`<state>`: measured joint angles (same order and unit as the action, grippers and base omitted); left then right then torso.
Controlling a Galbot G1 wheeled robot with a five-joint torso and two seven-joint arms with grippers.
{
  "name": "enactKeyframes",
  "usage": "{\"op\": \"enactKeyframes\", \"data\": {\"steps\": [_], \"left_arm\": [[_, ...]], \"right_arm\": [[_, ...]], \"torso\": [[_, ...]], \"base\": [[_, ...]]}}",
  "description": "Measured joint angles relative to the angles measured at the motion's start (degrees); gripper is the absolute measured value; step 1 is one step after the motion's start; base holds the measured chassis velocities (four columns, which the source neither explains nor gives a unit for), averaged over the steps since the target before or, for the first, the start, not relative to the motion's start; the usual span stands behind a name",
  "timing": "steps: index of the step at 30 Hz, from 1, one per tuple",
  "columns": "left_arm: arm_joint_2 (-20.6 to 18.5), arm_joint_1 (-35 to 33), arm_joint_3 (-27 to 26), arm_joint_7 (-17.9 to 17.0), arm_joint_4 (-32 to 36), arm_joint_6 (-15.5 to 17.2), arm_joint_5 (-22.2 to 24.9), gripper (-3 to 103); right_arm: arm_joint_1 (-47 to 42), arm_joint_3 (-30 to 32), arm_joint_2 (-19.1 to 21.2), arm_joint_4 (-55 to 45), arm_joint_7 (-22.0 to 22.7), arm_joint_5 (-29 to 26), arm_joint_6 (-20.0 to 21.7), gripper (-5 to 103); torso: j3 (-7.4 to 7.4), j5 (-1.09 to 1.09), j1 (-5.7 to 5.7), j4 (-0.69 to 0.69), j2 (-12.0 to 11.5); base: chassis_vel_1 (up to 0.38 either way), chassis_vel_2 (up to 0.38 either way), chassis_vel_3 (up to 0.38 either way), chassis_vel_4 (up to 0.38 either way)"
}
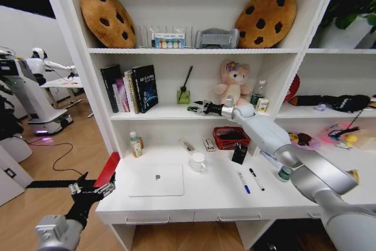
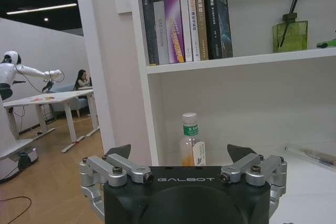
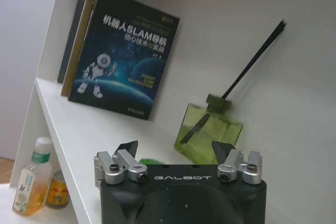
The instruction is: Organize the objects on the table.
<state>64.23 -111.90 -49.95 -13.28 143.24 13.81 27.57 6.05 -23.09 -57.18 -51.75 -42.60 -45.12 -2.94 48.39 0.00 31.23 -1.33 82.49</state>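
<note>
A slim silver laptop (image 1: 156, 180) lies shut on the white table (image 1: 217, 201). Two pens, one blue (image 1: 244, 183) and one black (image 1: 256, 179), lie to its right. My right gripper (image 1: 197, 109) (image 3: 175, 149) reaches onto the middle shelf beside the green diffuser bottle (image 1: 183, 94) (image 3: 209, 134). It is open, with the small green gadget (image 1: 191, 109) (image 3: 152, 161) lying on the shelf between its fingers. My left gripper (image 1: 94, 188) (image 2: 179, 151) hangs open and holds nothing, low off the table's left end.
On the table stand a white mug (image 1: 198, 161), a red basket (image 1: 230, 137), a small black box (image 1: 239, 153) and an orange drink bottle (image 1: 136, 144) (image 2: 191, 148). Books (image 1: 130, 88) and a pink bear (image 1: 233, 83) share the middle shelf. A red panel (image 1: 108, 170) leans at the table's left edge.
</note>
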Motion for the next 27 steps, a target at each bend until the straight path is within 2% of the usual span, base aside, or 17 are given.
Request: {"op": "enactKeyframes", "data": {"steps": [3, 5, 6, 8, 9, 12, 13, 14, 15, 16, 17, 20, 21, 23, 24, 25, 27], "left_arm": [[0.0, 0.0, 0.0, 0.0, 0.0, 0.0, 0.0, 100], [0.0, 0.0, 0.0, 0.0, 0.0, 0.0, 0.0, 100], [0.0, 0.0, 0.0, 0.0, 0.0, 0.0, 0.0, 100], [0.0, 0.0, 0.0, 0.0, 0.0, 0.0, 0.0, 100], [0.0, 0.0, 0.0, 0.0, 0.0, 0.0, 0.0, 100], [0.0, 0.0, 0.0, 0.0, 0.0, 0.0, 0.0, 100], [0.0, 0.0, 0.0, 0.0, 0.0, 0.0, 0.0, 100], [0.0, 0.0, 0.0, 0.0, 0.0, 0.0, 0.0, 100], [0.0, 0.0, 0.0, 0.0, 0.0, 0.0, 0.0, 100], [0.0, 0.0, 0.0, 0.0, 0.0, 0.0, 0.0, 100], [0.0, 0.0, 0.0, 0.0, 0.0, 0.0, 0.0, 100], [0.0, 0.0, 0.0, 0.0, 0.0, 0.0, 0.0, 100], [0.0, 0.0, 0.0, 0.0, 0.0, 0.0, 0.0, 100], [0.0, 0.0, 0.0, 0.0, 0.0, 0.0, 0.0, 100], [0.0, 0.0, 0.0, 0.0, 0.0, 0.0, 0.0, 100], [0.0, 0.0, 0.0, 0.0, 0.0, 0.0, 0.0, 100], [0.0, 0.0, 0.0, 0.0, 0.0, 0.0, 0.0, 100]], "right_arm": [[-1.9, 2.8, 3.4, -6.0, 3.9, -1.2, 0.6, 90], [-5.3, 6.4, 7.9, -14.0, 11.1, -4.1, 1.3, 98], [-5.3, 6.4, 7.9, -14.0, 11.1, -4.1, 1.3, 98], [-9.5, 11.1, 13.0, -22.3, 18.2, -6.8, 3.7, 100], [-9.5, 11.1, 13.0, -22.3, 18.2, -6.8, 3.7, 100], [-22.1, 23.5, 24.4, -37.5, 29.2, -12.0, 7.7, 100], [-22.1, 23.5, 24.4, -37.5, 29.2, -12.0, 7.7, 100], [-26.4, 26.3, 27.2, -41.3, 31.4, -12.9, 7.9, 100], [-33.7, 31.9, 30.3, -46.6, 33.9, -13.5, 8.1, 100], [-43.1, 41.1, 32.4, -51.8, 36.7, -13.5, 8.9, 100], [-43.1, 41.1, 32.4, -51.8, 36.7, -13.5, 8.9, 100], [-65.8, 62.2, 30.2, -63.3, 42.6, -13.5, 11.9, 100], [-65.8, 62.2, 30.2, -63.3, 42.6, -13.5, 11.9, 100], [-81.5, 73.2, 23.5, -71.0, 44.4, -11.4, 13.6, 100], [-81.5, 73.2, 23.5, -71.0, 44.4, -11.4, 13.6, 100], [-91.0, 77.7, 17.5, -74.5, 44.7, -9.4, 13.8, 100], [-100.3, 80.8, 10.2, -77.0, 44.4, -6.7, 13.8, 100]], "torso": [[0.0, 0.0, 0.0, -0.01, 0.0], [0.0, 0.02, 0.0, -0.01, 0.0], [0.0, 0.02, 0.0, -0.01, 0.0], [0.0, 0.01, 0.0, 0.02, 0.0], [0.0, 0.01, 0.0, 0.02, 0.0], [-0.01, 0.02, 0.0, -0.06, 0.0], [-0.01, 0.02, 0.0, -0.06, 0.0], [-0.02, 0.0, -0.02, -0.09, 0.0], [-0.02, 0.05, -0.03, -0.1, 0.0], [-0.03, 0.0, -0.02, -0.09, 0.0], [-0.03, 0.0, -0.02, -0.09, 0.0], [-0.02, -0.02, -0.03, 0.02, 0.0], [-0.02, -0.02, -0.03, 0.02, 0.0], [-0.01, -0.01, -0.02, 0.04, 0.0], [-0.01, -0.01, -0.02, 0.04, 0.0], [-0.01, 0.02, -0.01, 0.01, 0.0], [-0.01, 0.03, -0.02, -0.06, 0.0]], "base": [[0.0, 0.0, 0.0, 0.0], [0.0, 0.0, 0.0, 0.0], [0.0, 0.0, 0.0, 0.0], [0.0, 0.0, 0.0, 0.0], [0.0, 0.0, 0.0, 0.0], [0.0, 0.0, 0.0, 0.0], [0.0, 0.0, 0.0, 0.0], [0.0, 0.0, 0.0, 0.0], [0.0, 0.0, 0.0, 0.0], [-0.014, -0.053, -0.025, 0.001], [-0.014, -0.053, -0.025, 0.001], [0.0, 0.0, 0.0, 0.0], [0.0, 0.0, 0.0, 0.0], [0.0, 0.0, 0.0, 0.0], [0.0, 0.0, 0.0, 0.0], [0.0, 0.0, 0.0, 0.0], [0.0, 0.0, 0.0, 0.0]]}}
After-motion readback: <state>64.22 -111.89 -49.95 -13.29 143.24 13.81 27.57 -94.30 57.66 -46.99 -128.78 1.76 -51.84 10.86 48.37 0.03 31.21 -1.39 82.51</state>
